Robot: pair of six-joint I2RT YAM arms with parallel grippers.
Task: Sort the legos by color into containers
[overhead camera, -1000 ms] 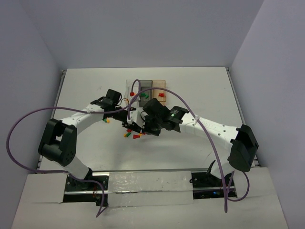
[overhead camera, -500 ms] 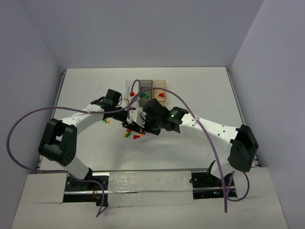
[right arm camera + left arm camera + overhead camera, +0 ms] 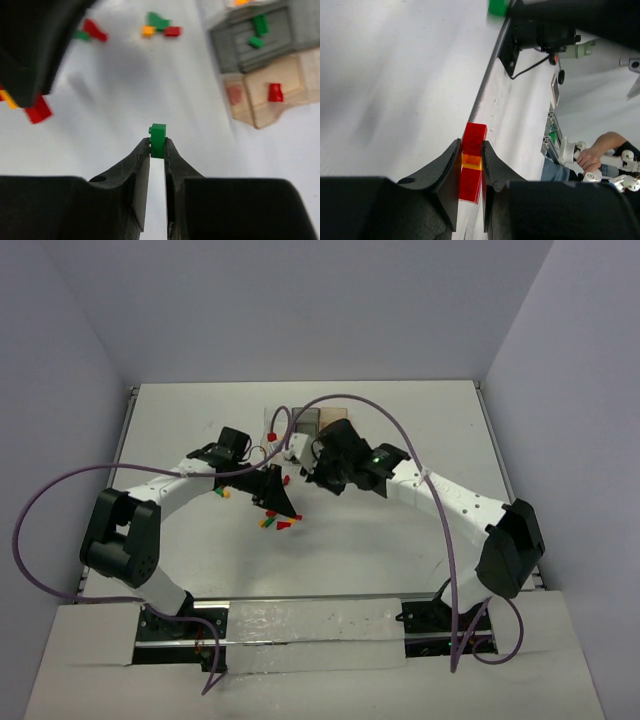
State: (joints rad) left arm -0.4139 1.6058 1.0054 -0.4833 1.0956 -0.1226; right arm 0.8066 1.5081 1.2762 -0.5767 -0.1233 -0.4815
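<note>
As greens go in the grey bin, my right gripper clamps a green lego; left gripper, a red lego.

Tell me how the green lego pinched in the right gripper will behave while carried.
Probably rigid: the green lego shows sharp, square edges in the right gripper. Likely very light, being tiny beside that gripper. It could slip or pivot, since only its lower part is pinched.

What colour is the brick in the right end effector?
Green; the brick shows best in right wrist view.
</note>
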